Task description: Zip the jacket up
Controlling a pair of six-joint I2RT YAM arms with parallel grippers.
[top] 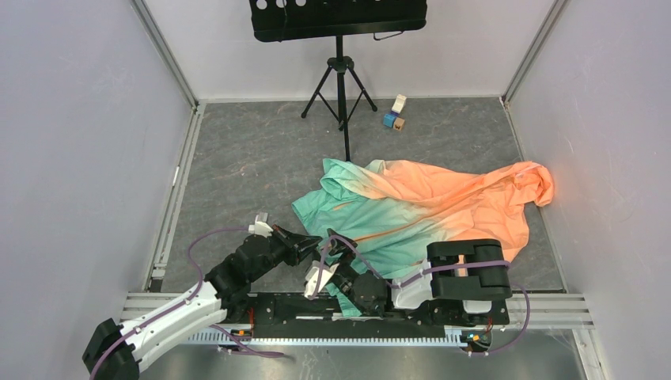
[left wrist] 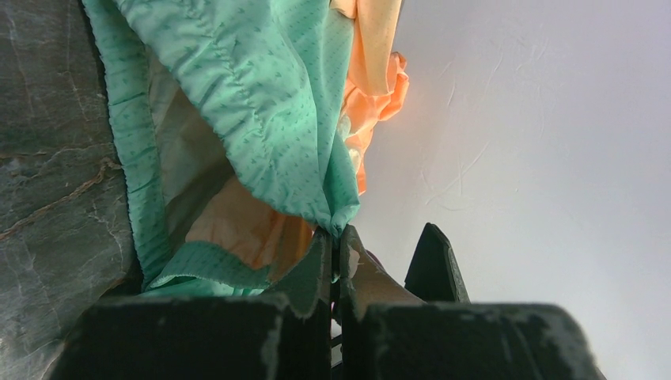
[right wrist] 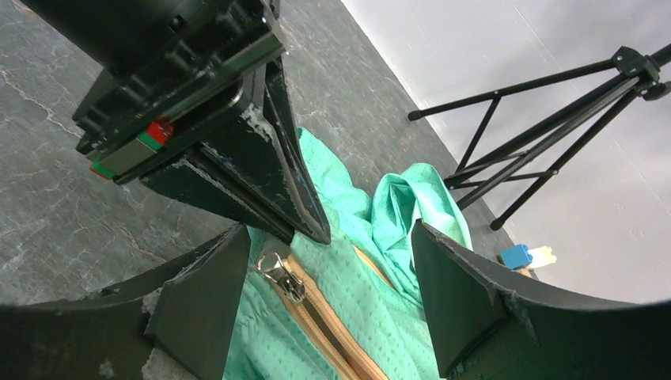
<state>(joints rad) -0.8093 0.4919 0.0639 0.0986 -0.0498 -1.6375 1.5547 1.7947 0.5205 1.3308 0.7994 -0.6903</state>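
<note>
1. Closest to the right wrist lens, the right gripper [right wrist: 329, 237] has its two dark fingers [right wrist: 202, 305] spread wide apart, gripping nothing.
2. Between those fingers I see the metal zipper pull [right wrist: 278, 273], close to the finger on the 9 o'clock side. It sits at the upper end of the orange zipper tape [right wrist: 332, 336], which runs down toward 5 o'clock over mint cloth. I cannot tell whether that finger touches the pull.
3. From 11 o'clock in that view, the left gripper [left wrist: 336, 237] reaches in, its tip just above the pull.
4. On my left wrist view its fingers are pressed together on a mint hem of the jacket [top: 427, 206], and the cloth hangs bunched up from the pinch.
5. From the top camera, the jacket lies crumpled on the grey surface [top: 253, 158]. Its mint end is at 7 o'clock by both grippers and its orange end spreads out toward 2 o'clock.
6. Beyond the jacket at 12 o'clock stands a black music stand [top: 340, 79] on a tripod, with a few small blocks [top: 396, 115] near its feet at 1 o'clock.
</note>
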